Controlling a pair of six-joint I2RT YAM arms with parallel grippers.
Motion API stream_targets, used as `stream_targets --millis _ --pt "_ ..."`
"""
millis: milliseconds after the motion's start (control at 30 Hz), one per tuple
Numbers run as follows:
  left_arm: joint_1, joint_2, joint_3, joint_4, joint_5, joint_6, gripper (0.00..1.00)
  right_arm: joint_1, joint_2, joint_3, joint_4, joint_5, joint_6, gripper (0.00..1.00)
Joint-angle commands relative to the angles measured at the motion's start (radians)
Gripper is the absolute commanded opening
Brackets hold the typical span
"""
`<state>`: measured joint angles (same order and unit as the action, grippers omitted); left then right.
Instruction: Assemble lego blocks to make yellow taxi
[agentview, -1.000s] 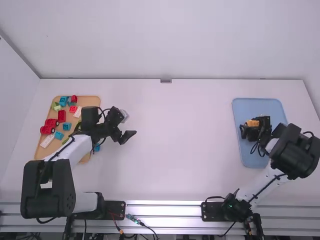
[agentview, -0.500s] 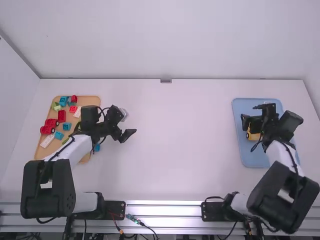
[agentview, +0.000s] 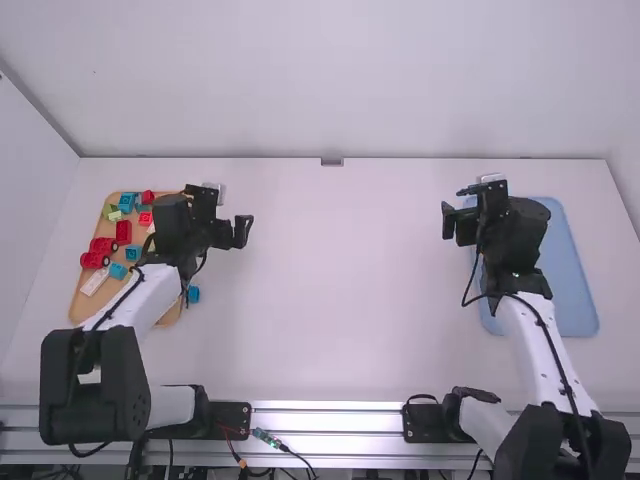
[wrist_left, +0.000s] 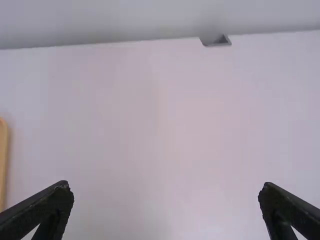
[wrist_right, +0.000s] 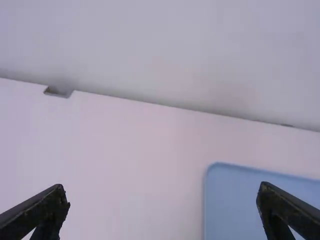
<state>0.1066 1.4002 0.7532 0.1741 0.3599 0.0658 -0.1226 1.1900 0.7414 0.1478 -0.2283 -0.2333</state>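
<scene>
Meeting the pale wall (agentview: 340, 80), the white table (agentview: 340, 290) bears a blue tray (agentview: 572, 295).

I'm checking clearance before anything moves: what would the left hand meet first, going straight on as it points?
Probably the white table, short of the back wall. The way from the left hand looks free, though its height is hard to judge.
</scene>
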Motion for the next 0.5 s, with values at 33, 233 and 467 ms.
stream_targets --millis 33,233,467 --pt "-0.003 -0.074 0.073 -0.043 -0.026 -0.005 0.99 0.063 -0.018 -0.001 0.026 0.053 0.018 0.99" --pt "-0.035 -0.128 0.063 -0.110 -0.053 0.012 0.96 0.122 -0.048 -0.031 0.005 0.081 0.035 0.96" --pt "-0.107 -0.224 -0.032 -0.174 -0.148 -0.066 0.87 0.123 -0.146 -0.129 -0.093 0.179 0.133 0.86"
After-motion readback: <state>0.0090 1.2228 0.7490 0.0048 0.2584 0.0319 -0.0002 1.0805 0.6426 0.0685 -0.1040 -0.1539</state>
